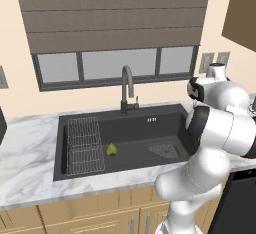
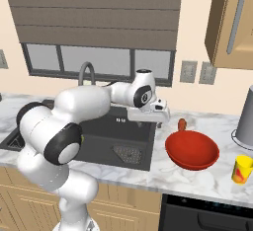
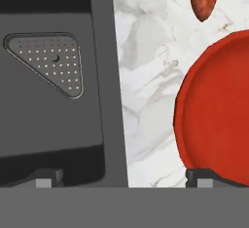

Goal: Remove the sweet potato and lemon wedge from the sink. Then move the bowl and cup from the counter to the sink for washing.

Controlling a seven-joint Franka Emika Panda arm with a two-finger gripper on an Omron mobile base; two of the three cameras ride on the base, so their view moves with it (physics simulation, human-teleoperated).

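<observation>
Worktop (image 2: pixel 163 173), marble, runs either side of the sink (image 1: pixel 165 120); dark basin w/ wire rack (image 1: pixel 85 145) on its left side, drain grate (image 1: pixel 164 150) in the near right corner, faucet (image 1: pixel 127 90) behind.

Arm reaches over the sink's right edge. Gripper (image 2: pixel 160 117) hangs above the strip of worktop between sink and bowl (image 2: pixel 192 151), jaws wide, nothing in them; in the hand view the two tips straddle the sink rim and the bowl's edge.

Bowl sits on the worktop just right of the sink, upright, apart from the rim. Cup (image 2: pixel 242 169) stands further right, near the front edge, well apart from the bowl.

Sweet potato (image 2: pixel 182 125) lies on the worktop just behind the bowl, so it's out of the sink already. Lemon wedge (image 1: pixel 112 149) sits on the sink floor, just right of the rack.

Judgement: first half is half done; the step in hand looks like going for the wedge. Next move calls for a swing left across the basin, a drop near the rack w/ jaws kept wide, then a close on a small, slippery-looking piece lying low, w/o snagging the rack wires. Bowl & cup come after
</observation>
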